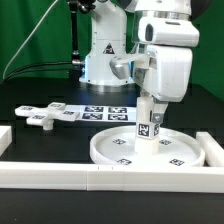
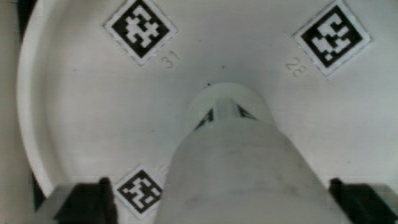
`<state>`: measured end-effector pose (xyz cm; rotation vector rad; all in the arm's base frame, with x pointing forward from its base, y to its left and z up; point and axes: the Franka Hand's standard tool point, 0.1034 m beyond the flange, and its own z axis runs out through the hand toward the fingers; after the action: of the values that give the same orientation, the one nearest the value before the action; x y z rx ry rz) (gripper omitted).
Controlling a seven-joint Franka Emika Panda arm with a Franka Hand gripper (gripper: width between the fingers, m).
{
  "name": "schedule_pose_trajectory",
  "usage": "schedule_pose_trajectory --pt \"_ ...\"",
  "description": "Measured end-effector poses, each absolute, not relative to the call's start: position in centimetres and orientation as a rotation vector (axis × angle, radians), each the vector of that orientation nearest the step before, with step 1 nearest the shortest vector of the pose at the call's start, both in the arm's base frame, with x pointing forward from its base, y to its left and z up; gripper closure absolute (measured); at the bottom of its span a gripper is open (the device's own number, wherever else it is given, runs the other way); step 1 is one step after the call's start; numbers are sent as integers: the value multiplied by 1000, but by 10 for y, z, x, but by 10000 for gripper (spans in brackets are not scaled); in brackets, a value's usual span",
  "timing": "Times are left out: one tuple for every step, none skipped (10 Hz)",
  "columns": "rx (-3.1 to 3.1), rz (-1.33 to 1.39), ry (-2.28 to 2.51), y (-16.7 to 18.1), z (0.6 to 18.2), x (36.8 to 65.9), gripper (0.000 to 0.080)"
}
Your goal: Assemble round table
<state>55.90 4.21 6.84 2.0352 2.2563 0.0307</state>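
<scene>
The round disc (image 1: 108, 151) lies flat on the table at the front, its tags facing up; in the wrist view its surface (image 2: 80, 90) fills the frame. The short cylinder leg (image 1: 148, 125) stands upright on the disc's middle, a tag on its side. My gripper (image 1: 150, 103) is closing on the leg's upper end. In the wrist view the leg (image 2: 231, 150) runs down between the dark fingers (image 2: 80, 205) to the disc, with my gripper (image 2: 222, 208) closing around it. The cross-shaped foot piece (image 1: 45, 117) lies loose on the table at the exterior view's left.
The marker board (image 1: 100, 112) lies flat behind the disc. Long white bars edge the work area at the front (image 1: 100, 173) and on the exterior view's right (image 1: 212, 150). The arm's base (image 1: 105, 60) stands at the back.
</scene>
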Motion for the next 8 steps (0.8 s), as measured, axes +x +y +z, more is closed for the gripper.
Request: schedule_pose_trajectory --pt "2051 32 2242 41 68 558 390" --pt "2051 31 2242 41 67 558 390" --pt "2071 32 2225 41 67 558 393" --pt "2098 34 2200 41 67 558 393" --pt "2099 34 2199 41 67 558 393" --pt "2142 37 2158 41 67 558 393" --pt "2232 44 2069 41 67 558 393" --pt "2389 55 1901 40 66 555 393"
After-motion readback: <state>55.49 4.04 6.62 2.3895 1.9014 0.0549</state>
